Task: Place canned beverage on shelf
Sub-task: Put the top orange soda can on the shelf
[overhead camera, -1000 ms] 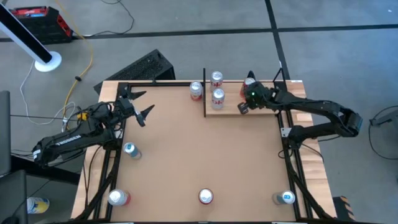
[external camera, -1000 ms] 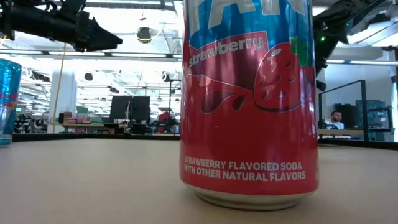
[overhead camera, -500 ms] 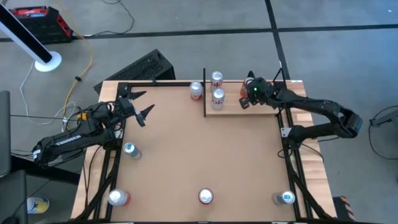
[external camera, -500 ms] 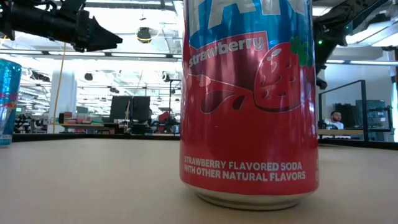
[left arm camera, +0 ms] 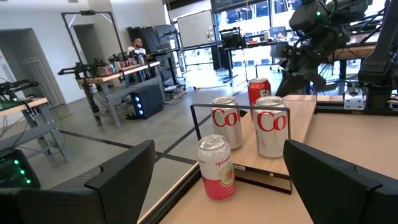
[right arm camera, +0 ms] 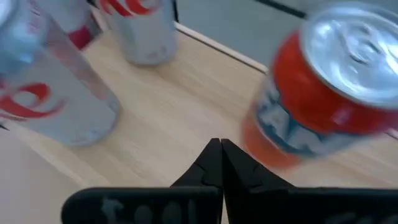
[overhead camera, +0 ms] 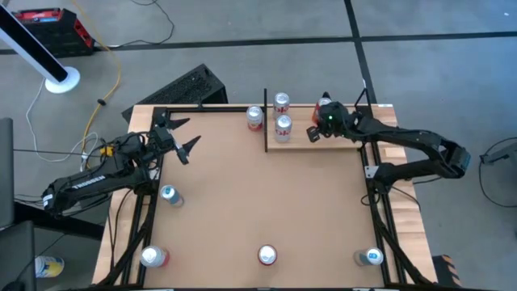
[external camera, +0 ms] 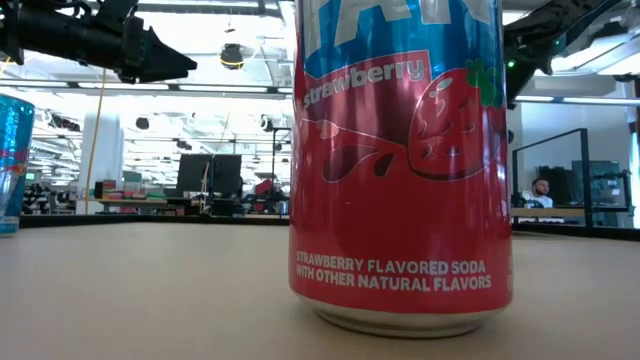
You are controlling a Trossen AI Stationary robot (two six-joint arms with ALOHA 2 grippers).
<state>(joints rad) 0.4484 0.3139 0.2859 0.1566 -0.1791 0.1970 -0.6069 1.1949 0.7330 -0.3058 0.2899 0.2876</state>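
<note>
Surface [overhead camera: 258, 194]: brown tabletop seen from above, an arm at each side.
Shelf [overhead camera: 300, 134]: pale wood plank at about one o'clock near the far edge, thin black posts at its ends.
On the shelf: two silver cola cans [overhead camera: 282, 127] toward its nine o'clock end; an orange soda can [right arm camera: 323, 93] stands upright toward its three o'clock end.
Right pincer [right arm camera: 217, 155]: fingers pressed together, holding nothing, above the plank just beside the orange can.
Left pincer [overhead camera: 182, 136]: spread wide, empty, raised at about ten o'clock.
Other cans: a pink-and-silver can [left arm camera: 216, 167] just off the shelf; a strawberry soda can [external camera: 400, 160] at six o'clock; more cans along the near edge and one at eight o'clock.
</note>
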